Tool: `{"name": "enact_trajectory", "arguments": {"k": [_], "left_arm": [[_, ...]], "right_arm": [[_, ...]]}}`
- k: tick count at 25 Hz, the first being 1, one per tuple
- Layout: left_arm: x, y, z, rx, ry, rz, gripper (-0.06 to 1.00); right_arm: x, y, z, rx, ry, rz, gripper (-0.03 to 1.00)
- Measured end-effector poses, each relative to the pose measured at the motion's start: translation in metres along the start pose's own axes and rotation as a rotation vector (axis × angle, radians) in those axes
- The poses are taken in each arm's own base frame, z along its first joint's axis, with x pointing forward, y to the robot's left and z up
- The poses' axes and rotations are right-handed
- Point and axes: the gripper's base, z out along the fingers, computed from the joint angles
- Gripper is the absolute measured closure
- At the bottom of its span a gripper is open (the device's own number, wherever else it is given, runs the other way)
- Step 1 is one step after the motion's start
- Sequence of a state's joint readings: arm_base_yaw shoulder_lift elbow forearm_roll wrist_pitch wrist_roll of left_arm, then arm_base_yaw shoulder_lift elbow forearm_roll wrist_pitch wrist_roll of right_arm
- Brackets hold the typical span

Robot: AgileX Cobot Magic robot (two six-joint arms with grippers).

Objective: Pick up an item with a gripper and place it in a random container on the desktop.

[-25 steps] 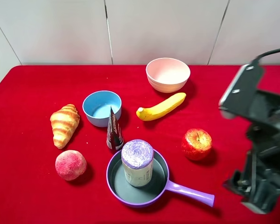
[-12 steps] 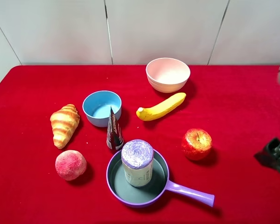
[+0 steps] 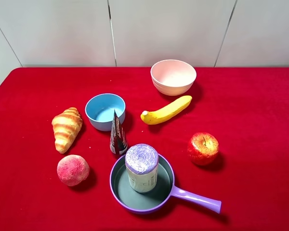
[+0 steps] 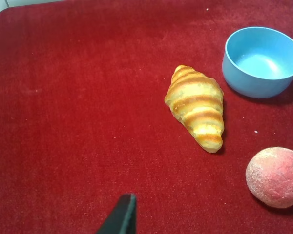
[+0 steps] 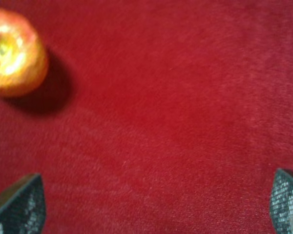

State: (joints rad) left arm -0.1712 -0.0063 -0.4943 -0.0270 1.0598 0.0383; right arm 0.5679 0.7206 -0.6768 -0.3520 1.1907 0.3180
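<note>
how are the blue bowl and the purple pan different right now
The blue bowl is empty, while the purple pan holds the upright roll with a lavender top. The pan has a long handle pointing toward the right side of the table; the bowl has none. The bowl looks deeper with taller walls; the pan is shallow and wider. The bowl is blue inside and out; the pan is grey-green inside. Both are round, sit upright on the red cloth and stand near the dark cone packet.

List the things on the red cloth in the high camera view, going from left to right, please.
croissant → peach → blue bowl → dark cone packet → purple-topped roll, standing in the purple pan → banana → apple. The pink bowl overlaps the banana sideways, so I leave it out.
</note>
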Motion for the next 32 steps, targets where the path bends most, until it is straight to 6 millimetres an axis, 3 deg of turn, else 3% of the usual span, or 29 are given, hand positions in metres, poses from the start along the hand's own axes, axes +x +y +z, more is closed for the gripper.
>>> {"name": "enact_trajectory", "arguments": {"k": [14,23,32], "left_arm": [[0.0,0.0,0.0,0.0,0.0,0.0,-0.04],[0.0,0.0,0.0,0.0,0.0,0.0,-0.04],[0.0,0.0,0.0,0.0,0.0,0.0,-0.04]], "right_arm": [[0.022,-0.028,-0.025,0.087,-0.182,0.208,0.27],[0.058,-0.028,-0.022,0.106,-0.338,0.316,0.27],[0.092,-0.024,-0.033,0.171,-0.483,0.426,0.27]]}}
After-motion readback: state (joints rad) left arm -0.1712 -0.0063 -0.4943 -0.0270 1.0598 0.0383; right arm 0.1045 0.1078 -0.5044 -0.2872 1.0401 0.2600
